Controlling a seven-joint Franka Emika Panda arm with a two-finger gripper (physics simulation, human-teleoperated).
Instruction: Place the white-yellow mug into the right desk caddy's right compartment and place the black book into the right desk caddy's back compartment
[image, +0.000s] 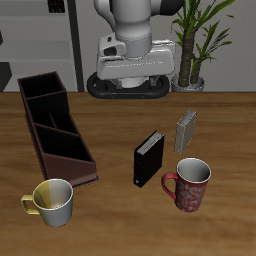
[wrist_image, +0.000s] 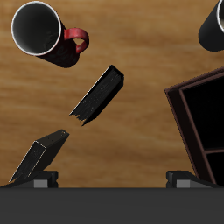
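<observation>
Wood-grain table. Right desk caddy: long dark maroon-brown tray, inner dividers, several cells, sloping to a low lip. White-yellow mug: glossy white, yellow handle and inside, upright near the table's front edge, just off the caddy's low end, outside every cell. Black book: small, thick, plain, on end mid-table, apart from the caddy. Beside it, dark red patterned mug and, farther back, thin grey book. Gripper high over the table, only fingertip stubs visible in the wrist view, set wide apart, gripping nothing; book below, between them and well clear.
</observation>
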